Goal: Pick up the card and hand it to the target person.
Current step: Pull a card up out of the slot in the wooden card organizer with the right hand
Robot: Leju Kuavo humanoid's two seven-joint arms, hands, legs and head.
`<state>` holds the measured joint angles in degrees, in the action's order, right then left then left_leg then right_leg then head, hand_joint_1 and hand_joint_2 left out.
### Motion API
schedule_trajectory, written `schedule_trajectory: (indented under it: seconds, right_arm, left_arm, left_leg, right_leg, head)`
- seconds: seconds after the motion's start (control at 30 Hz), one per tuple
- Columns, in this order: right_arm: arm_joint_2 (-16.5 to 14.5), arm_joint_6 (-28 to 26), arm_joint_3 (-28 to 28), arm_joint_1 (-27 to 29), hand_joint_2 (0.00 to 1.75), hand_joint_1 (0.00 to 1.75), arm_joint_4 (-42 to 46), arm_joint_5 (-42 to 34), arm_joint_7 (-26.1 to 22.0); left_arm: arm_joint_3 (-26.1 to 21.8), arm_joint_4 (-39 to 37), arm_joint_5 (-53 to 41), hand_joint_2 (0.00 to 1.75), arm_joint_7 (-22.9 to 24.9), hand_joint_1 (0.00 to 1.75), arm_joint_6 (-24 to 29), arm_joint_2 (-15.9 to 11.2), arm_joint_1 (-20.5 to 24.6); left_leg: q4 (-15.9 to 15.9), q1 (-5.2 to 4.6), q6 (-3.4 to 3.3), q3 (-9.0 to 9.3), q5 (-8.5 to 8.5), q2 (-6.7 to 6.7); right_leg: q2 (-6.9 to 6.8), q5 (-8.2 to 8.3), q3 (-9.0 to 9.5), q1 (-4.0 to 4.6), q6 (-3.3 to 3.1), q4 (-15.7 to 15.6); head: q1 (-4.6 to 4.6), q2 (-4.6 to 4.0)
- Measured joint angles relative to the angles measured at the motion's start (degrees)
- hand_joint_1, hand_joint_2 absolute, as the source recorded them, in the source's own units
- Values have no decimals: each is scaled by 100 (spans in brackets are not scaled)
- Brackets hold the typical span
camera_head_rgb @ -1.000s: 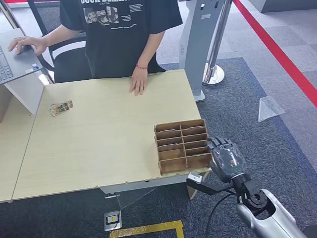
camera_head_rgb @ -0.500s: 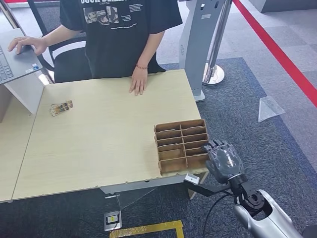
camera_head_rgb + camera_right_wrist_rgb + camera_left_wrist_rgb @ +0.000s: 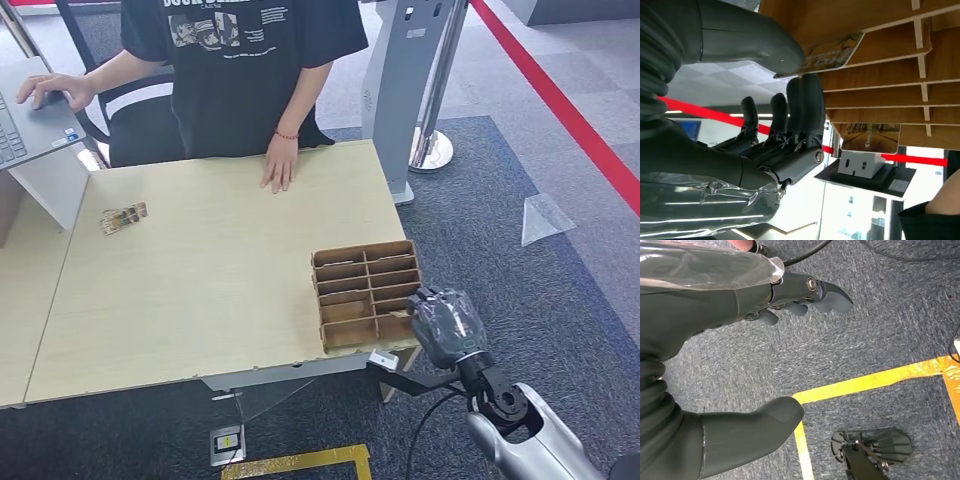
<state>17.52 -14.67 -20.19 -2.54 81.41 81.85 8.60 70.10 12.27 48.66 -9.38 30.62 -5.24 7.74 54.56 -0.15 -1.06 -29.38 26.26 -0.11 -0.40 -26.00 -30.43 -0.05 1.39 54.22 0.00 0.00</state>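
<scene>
– Looking at the card (image 3: 828,52), what is it like?
– It is thin and flat, with a rounded corner. It has a yellow and brown picture on it, too blurry to read. It stands in a slot of the brown tray (image 3: 366,293), and its end sticks out.
– Is the right hand (image 3: 445,325) holding it?
– The fat grey thumb (image 3: 753,40) lies on one side of the card. The dark fingers (image 3: 806,100) sit just on the other side, against a wooden wall. I cannot tell if they squeeze the card. The back of the hand has shiny see-through plastic on it.
– What is the tray like?
– It is made of thin wood with lots of long slots. A second card (image 3: 870,137) stands in another slot. The tray sits at about 4 o'clock on the pale wooden table (image 3: 211,280), near the edge. The hand is at the tray's 4 o'clock.
– Who is at the table?
– A person (image 3: 241,70) in a black shirt is at 12 o'clock, with one hand (image 3: 280,165) flat on the table.
– And the left hand (image 3: 696,330)?
– It holds nothing, and its thumb and fingers are apart. It hangs over fuzzy grey carpet (image 3: 866,340) with yellow tape (image 3: 874,380).
</scene>
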Motion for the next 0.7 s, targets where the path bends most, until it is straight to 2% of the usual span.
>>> schedule_trajectory:
  seconds: [0.33,0.5,0.7]
  right_arm:
    - [-29,4,-96,-147,175,116,-169,-35,-39]
    - [-31,3,-128,-187,175,131,-220,-46,-48]
    - [10,46,-218,-239,175,120,-222,-34,-59]
  left_arm:
    - [-60,6,47,175,-73,0,30,-3,-50]
    - [-78,2,59,175,-85,0,34,1,-55]
    - [-111,10,91,175,-64,0,20,12,-58]
  left_leg:
    - [1,0,-2,1,2,6]
    - [2,0,-2,2,3,6]
    - [2,-1,-1,0,2,6]
  right_leg:
    - [6,1,0,0,1,0]
    - [6,-1,1,0,1,1]
    - [7,0,-1,-1,0,3]
  head:
    - [0,0]
    - [0,0]
    - [0,0]
